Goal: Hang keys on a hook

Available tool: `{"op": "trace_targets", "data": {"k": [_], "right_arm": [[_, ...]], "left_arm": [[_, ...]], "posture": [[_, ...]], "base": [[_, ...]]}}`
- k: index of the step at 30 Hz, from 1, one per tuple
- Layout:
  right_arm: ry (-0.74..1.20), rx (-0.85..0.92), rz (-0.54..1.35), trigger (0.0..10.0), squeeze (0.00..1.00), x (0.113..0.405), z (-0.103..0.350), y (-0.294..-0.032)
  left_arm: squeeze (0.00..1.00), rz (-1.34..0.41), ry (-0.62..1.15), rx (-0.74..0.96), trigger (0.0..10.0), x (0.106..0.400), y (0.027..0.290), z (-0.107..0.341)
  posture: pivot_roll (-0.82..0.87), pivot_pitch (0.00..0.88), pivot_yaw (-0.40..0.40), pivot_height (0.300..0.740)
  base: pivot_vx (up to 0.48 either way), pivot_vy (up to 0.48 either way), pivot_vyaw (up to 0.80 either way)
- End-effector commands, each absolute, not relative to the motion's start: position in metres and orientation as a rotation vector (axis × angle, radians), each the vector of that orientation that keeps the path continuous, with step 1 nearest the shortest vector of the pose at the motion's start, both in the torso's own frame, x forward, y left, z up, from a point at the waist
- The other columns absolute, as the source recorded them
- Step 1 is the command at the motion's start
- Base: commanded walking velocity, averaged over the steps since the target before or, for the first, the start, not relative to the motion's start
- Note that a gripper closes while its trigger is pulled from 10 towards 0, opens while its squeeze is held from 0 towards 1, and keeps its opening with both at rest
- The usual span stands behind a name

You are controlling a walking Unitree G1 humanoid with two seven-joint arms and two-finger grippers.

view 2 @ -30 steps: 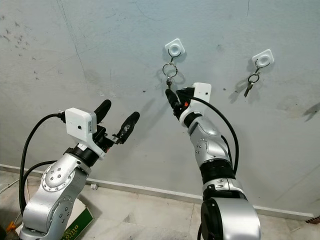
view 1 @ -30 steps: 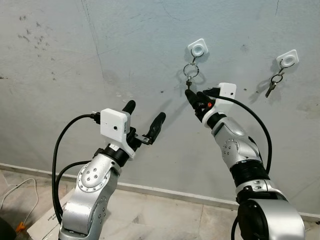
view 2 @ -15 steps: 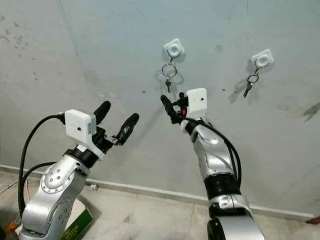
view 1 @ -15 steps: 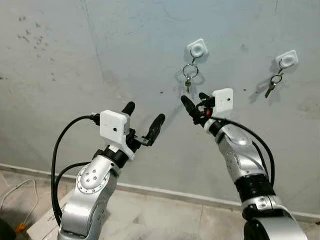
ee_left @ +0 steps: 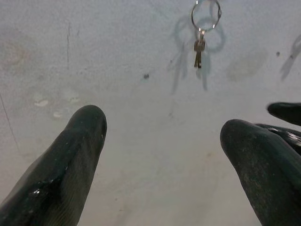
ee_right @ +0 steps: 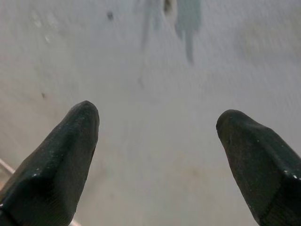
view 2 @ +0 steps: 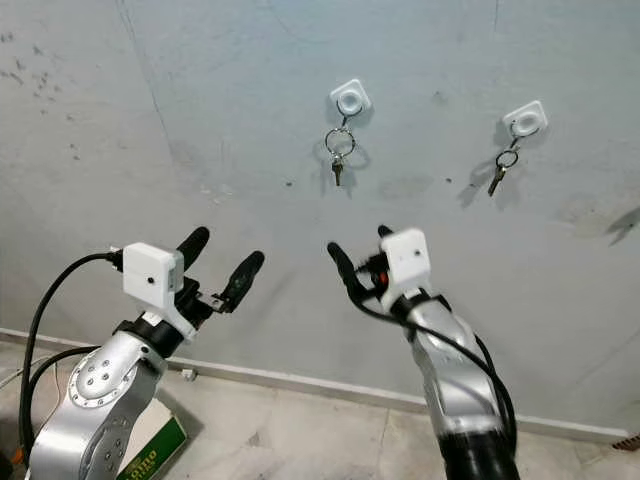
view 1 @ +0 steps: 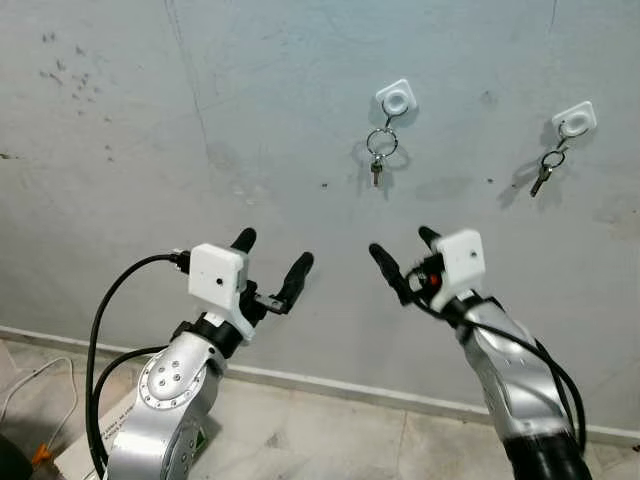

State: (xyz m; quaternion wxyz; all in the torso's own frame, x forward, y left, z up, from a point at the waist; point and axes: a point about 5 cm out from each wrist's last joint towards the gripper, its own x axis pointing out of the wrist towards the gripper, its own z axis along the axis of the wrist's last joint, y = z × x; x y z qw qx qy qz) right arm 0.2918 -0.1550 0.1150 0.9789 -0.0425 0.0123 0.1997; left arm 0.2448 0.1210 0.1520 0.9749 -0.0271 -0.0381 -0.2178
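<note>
The keys hang from the hook, well above the right gripper, its 2 fingers spread and empty. The left gripper gapes too.

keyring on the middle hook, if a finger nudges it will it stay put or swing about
The keyring hangs freely from the hook with one small key dangling below, so it would probably swing and jingle. It looks thin and light, likely easy to knock. The hook seems shallow, so an upward push might lift it off.
</note>
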Motion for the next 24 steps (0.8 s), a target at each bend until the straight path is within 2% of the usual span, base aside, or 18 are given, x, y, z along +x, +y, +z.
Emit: {"op": "trace_targets", "data": {"k": [1, 6, 11, 16, 17, 24], "right_arm": [[-0.006, -0.117, 0.393, 10.0, 1.0, 0.284, 0.124, -0.157], [0.033, -0.118, 0.338, 10.0, 1.0, 0.269, 0.117, -0.167], [0.067, -0.194, 0.286, 10.0, 1.0, 0.269, 0.112, -0.179], [0.098, -0.165, 0.271, 10.0, 1.0, 0.272, 0.111, -0.182], [0.107, -0.155, 0.286, 10.0, 0.0, 0.271, 0.112, -0.179], [0.114, -0.127, 0.326, 10.0, 0.0, 0.269, 0.112, -0.167]], "left_arm": [[0.0, -0.426, -0.054, -0.04, 10.0, 0.24, 0.126, 0.145], [0.0, -0.389, 0.015, -0.011, 10.0, 0.23, 0.138, 0.126], [0.0, -0.332, 0.083, -0.011, 10.0, 0.226, 0.147, 0.11], [0.0, -0.285, 0.123, -0.007, 10.0, 0.23, 0.153, 0.104], [0.0, -0.265, 0.124, 0.007, 10.0, 0.231, 0.156, 0.103], [0.0, -0.244, 0.1, 0.033, 10.0, 0.236, 0.156, 0.105]], "posture": [[0.03, 0.012, 0.017, 0.74], [0.02, 0.013, 0.018, 0.74], [0.02, 0.005, 0.025, 0.74], [0.02, 0.0, 0.024, 0.74], [0.02, 0.0, 0.024, 0.74], [0.02, 0.0, 0.021, 0.74]], "base": [[0.0, 0.0, 0.0], [0.0, 0.0, 0.0], [0.0, 0.0, 0.0], [0.0, 0.0, 0.0], [0.0, 0.0, 0.0], [0.0, 0.0, 0.0]]}}
